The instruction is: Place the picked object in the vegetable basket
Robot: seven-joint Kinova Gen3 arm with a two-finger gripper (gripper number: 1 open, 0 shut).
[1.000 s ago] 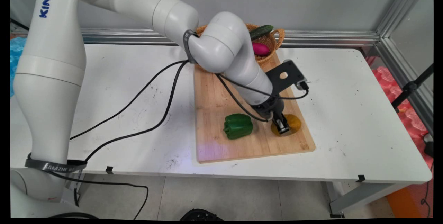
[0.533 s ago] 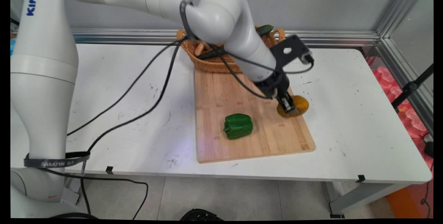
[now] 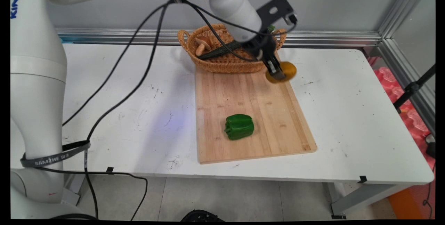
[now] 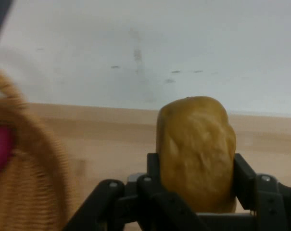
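Between my gripper's (image 3: 277, 74) two fingers (image 4: 245, 179) I see a yellow-brown potato (image 4: 195, 151) clamped from both sides, held in the air above the far right corner of the wooden cutting board (image 3: 250, 113). Just beside it stands the wicker basket (image 3: 222, 63) at the board's far end, touching that edge, with a mushroom (image 3: 202, 43) and a dark green cucumber (image 3: 222, 48) inside, and something pink (image 4: 0, 149) shows in it from the hand view. Nearer me, well apart from the gripper, a green bell pepper (image 3: 239, 126) lies on the board, which rests on the white table (image 3: 365, 120).
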